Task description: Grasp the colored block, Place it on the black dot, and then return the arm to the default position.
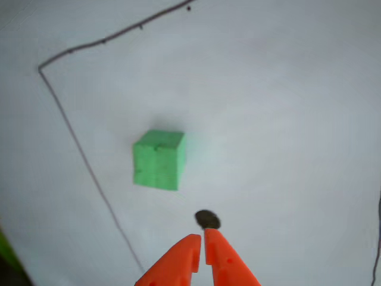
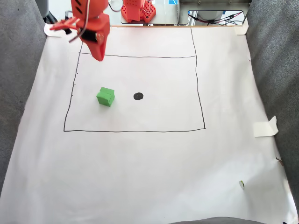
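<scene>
The green foam cube [image 1: 158,159] rests on the white paper, left of the small black dot [image 1: 207,220] and apart from it. In the fixed view the cube [image 2: 106,96] lies inside the drawn rectangle, with the dot [image 2: 138,96] a short way to its right. My orange gripper [image 1: 202,236] enters the other view from the bottom edge, its two pointed jaws pressed together into a narrow V with nothing between them, tips just below the dot. In the fixed view the gripper [image 2: 99,57] hangs above the rectangle's top-left corner, well behind the cube.
Thin dark lines [image 2: 135,131] frame a rectangle on the paper [image 2: 140,177]. Grey fabric [image 2: 275,56] borders both sides. The orange arm base [image 2: 138,11] and cables stand at the far edge. A folded tape piece [image 2: 265,127] lies at the right.
</scene>
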`<control>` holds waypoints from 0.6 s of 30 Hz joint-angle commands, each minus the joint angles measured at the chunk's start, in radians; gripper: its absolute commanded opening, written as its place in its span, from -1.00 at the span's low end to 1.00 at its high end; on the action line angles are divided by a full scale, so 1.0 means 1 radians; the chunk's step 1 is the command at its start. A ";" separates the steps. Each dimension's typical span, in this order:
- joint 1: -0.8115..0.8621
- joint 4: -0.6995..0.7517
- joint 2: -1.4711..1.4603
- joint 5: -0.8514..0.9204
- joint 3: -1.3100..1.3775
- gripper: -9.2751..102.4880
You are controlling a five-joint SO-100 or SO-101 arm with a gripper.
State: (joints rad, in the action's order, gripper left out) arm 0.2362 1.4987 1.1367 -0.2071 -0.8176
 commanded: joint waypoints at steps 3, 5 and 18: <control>-0.041 -0.060 -0.044 -0.015 0.055 -0.84; -0.055 -0.060 -0.077 -0.017 0.084 -0.84; -0.080 0.028 -0.279 -0.040 0.462 -0.84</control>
State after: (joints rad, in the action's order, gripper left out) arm 0.1595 1.5248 0.8514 -0.2378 -0.4295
